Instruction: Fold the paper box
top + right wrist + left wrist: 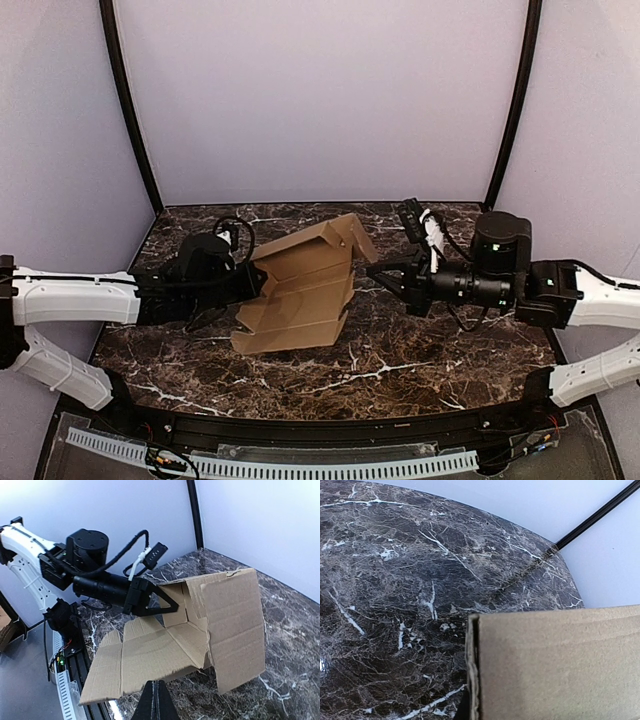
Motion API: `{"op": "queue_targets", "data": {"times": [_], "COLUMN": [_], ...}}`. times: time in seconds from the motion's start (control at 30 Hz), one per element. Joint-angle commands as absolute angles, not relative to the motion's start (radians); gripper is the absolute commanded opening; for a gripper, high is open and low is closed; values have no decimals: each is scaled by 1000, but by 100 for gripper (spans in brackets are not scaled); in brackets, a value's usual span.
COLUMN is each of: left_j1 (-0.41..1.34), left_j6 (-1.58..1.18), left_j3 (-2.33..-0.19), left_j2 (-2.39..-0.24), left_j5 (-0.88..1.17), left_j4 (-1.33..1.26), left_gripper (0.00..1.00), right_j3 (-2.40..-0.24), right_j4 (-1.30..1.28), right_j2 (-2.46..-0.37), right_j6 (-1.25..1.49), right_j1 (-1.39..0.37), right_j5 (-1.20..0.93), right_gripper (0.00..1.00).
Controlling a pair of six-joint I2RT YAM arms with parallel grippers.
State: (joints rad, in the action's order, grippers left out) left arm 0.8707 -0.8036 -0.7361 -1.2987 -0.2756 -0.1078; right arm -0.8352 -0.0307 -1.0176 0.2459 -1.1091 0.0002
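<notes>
The paper box [300, 290] is a plain brown cardboard piece, partly folded, held open above the marble table in the middle. One tall flap [235, 625] stands upright at its far end. My left gripper [258, 283] is shut on the box's left edge. In the right wrist view it [170, 607] reaches in over the folded corner. In the left wrist view the cardboard [555, 665] fills the lower right and hides the fingers. My right gripper [372, 272] is shut and empty, its tips [157, 692] just short of the box's right edge.
The dark marble table [420, 360] ends at lilac walls with black corner posts at the left [130, 110] and right [515, 100]. A black rail with a white cable chain [300, 465] runs along the near edge.
</notes>
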Motion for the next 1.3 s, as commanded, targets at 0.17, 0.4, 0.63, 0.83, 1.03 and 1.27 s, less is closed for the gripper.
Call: {"op": "queue_targets", "data": {"times": [0.17,0.4,0.63,0.83,1.03,1.27], "left_j1": [845,845,845,845,845,844], "left_j6": [-863,-865,-876,-872,-870,-870], "left_j3": [-644,-643,-636,-641,-640,-642], "left_j2": [-1222,-1210,-1192,-1194,-1206,-1213], "left_j5": [-30,118,169,187,204,210], "left_j4": [-345,-405,-420,-415,-425,-435], "left_gripper": [0,0,0,0,0,0], "right_j3": [-639,-626,-657,-708,-751,-774], "right_j4": [217,326,411,435,450,460], "right_j2": [-845,-877,-911,-963,-1015,-1080], "right_j6": [162,129,83,80,71,70], "right_j1": [-1119,-1126,-1136,-1147,-1155,-1166], "right_j5": [-132,-136,-142,-138,-106,-44], "right_gripper": [0,0,0,0,0,0]}}
